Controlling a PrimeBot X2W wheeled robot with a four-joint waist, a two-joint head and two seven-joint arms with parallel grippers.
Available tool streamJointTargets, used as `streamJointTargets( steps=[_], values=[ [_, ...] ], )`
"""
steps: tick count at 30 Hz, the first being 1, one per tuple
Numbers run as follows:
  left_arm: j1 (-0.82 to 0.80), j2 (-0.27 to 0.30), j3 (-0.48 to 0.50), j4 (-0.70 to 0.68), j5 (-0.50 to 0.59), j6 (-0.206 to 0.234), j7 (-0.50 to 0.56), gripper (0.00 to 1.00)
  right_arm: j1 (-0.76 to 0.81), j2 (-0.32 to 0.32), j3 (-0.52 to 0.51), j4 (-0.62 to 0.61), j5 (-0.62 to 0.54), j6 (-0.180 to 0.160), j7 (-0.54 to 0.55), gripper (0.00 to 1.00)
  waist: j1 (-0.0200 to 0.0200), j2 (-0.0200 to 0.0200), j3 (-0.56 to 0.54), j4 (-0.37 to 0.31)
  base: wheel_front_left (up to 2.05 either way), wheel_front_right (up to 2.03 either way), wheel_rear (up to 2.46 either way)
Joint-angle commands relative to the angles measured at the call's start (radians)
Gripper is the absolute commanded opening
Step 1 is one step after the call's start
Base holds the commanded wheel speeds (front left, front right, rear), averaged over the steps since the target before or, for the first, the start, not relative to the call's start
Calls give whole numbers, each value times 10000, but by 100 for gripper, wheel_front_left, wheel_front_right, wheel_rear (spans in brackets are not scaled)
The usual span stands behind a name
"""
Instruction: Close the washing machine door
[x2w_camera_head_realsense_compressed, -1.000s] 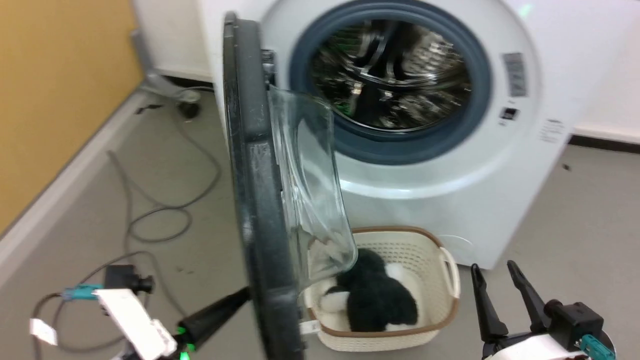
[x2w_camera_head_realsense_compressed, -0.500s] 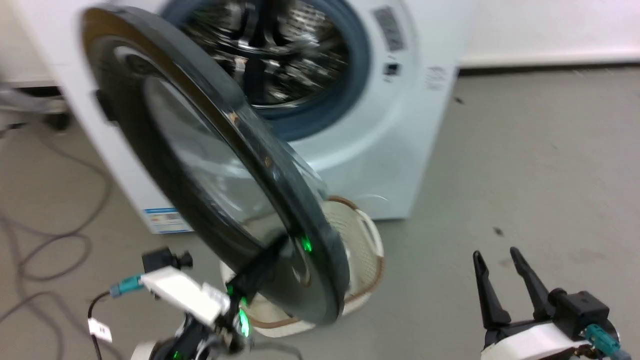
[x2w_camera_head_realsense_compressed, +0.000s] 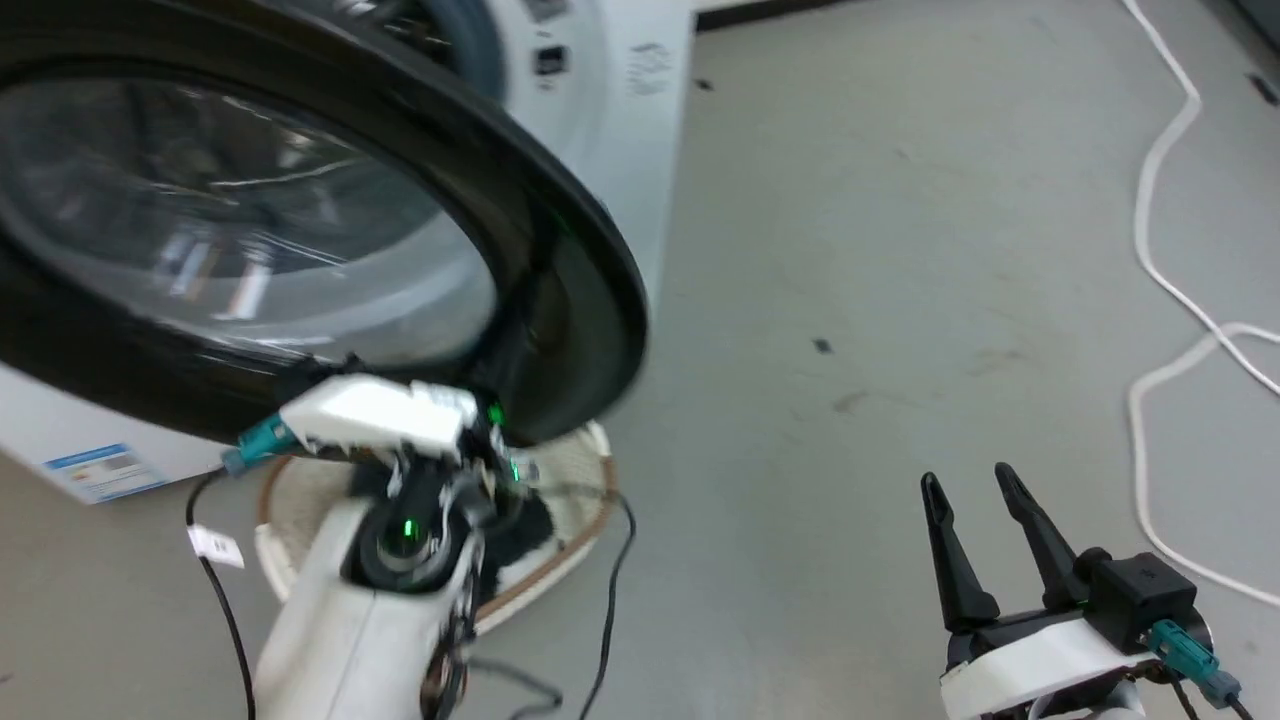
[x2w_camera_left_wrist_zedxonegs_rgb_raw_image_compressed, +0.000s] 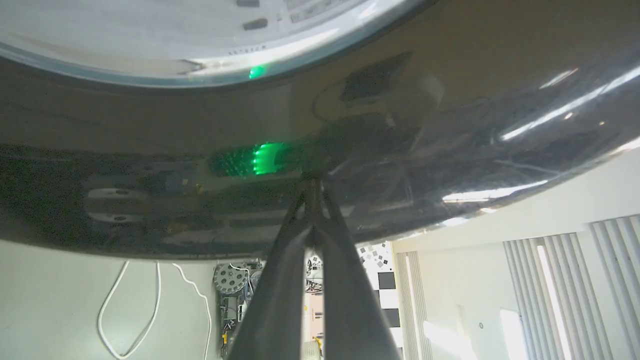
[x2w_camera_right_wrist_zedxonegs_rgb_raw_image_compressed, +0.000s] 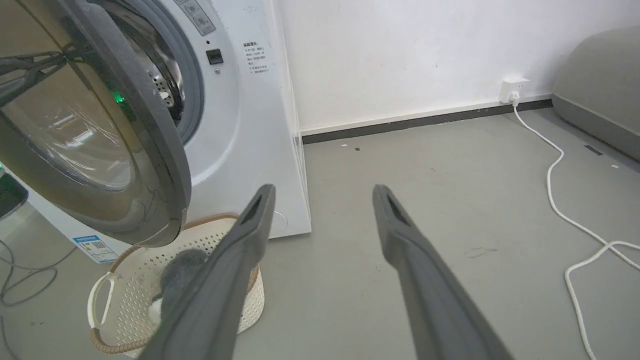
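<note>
Your left tool (x2w_camera_left_wrist_zedxonegs_rgb_raw_image_compressed: 312, 182) has its two fingers brought together to a point, with nothing between them. The tips sit against the glossy black outer face of the washing machine door (x2w_camera_left_wrist_zedxonegs_rgb_raw_image_compressed: 150, 150), low on its rim. In the left wrist view they meet their own reflection there, so they seem to be touching, though the head view is too blurred at that spot to confirm it. A green light glints on the door just to the left of the tips.

The door is not latched. From your right tool's camera it stands at an angle off the washing machine (x2w_camera_right_wrist_zedxonegs_rgb_raw_image_compressed: 240, 125), with the grey gasket and part of the steel drum showing behind its edge.

Your right tool (x2w_camera_head_realsense_compressed: 966, 480) hangs over the bare floor (x2w_camera_head_realsense_compressed: 850, 200) with its fingers spread wide and nothing in them. It is well apart from the door, which is ahead of it and to its left. A cream basket (x2w_camera_right_wrist_zedxonegs_rgb_raw_image_compressed: 225, 235) sits on the floor under the door's lower edge, just left of that tool's left finger, with something dark and fluffy (x2w_camera_right_wrist_zedxonegs_rgb_raw_image_compressed: 182, 262) in it. A white cable (x2w_camera_right_wrist_zedxonegs_rgb_raw_image_compressed: 555, 190) trails along the floor to that tool's right.
</note>
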Motion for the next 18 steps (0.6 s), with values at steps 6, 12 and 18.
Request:
streamJointTargets(
  steps=[6, 12, 18],
  values=[
    [-1252, 9, -354, 1140, 7, -164, -765, 0, -38, 46, 51, 127, 92, 8, -103, 100, -1, 0, 230, -412, 0, 0, 0],
    [-1187, 23, -696, 1380, 182, -213, -888, 0, -53, 53, 52, 109, 109, 8, -115, 100, -1, 0, -29, 59, 0, 0, 0],
    [631, 888, -1763, -138, 2003, -218, -1393, 0, 179, 55, -81, -5, -61, 8, -118, 100, -1, 0, -888, 1074, 0, 0, 0]
  ],
)
